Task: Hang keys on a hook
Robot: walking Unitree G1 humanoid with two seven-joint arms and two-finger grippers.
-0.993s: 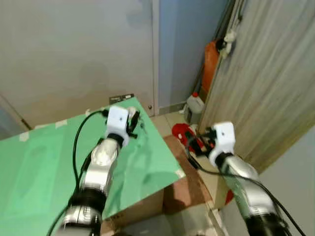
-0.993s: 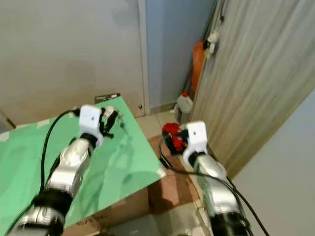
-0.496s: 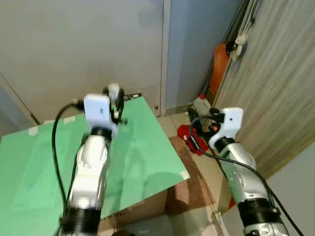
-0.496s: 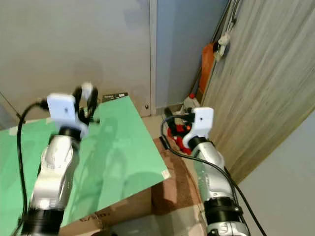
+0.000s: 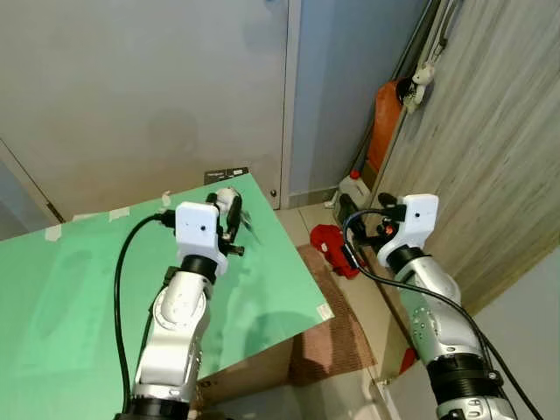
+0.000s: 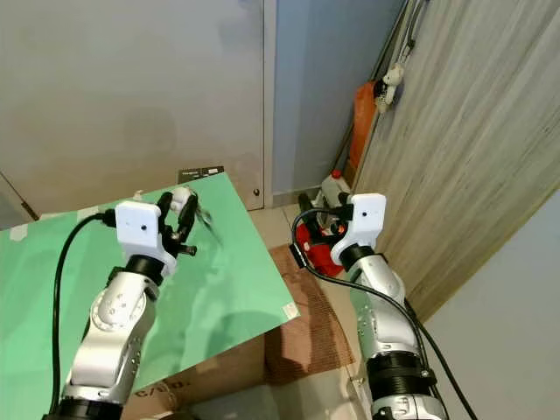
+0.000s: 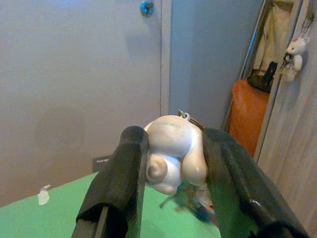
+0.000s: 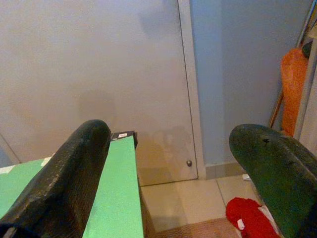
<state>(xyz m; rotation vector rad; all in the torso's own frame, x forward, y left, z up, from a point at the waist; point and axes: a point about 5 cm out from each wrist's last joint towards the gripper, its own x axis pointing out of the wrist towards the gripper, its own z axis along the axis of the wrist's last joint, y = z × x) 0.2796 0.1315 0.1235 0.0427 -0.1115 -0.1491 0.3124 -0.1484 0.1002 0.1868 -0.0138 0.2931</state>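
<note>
Left gripper (image 7: 171, 163) clenched a smooth white charm (image 7: 173, 151) between its fingers, the keys (image 7: 190, 206) dangling loose just below (light, probably slippery; ring free for hooking). Right gripper (image 8: 173, 163) held nothing, fingers spread.

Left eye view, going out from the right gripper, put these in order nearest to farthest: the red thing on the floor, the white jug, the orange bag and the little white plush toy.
1. Red thing, on the floor just beyond the right gripper.
2. White jug, on the floor by the wall.
3. Orange bag, standing in the corner.
4. White plush toy, hanging highest, against the wood-grain panel.
</note>
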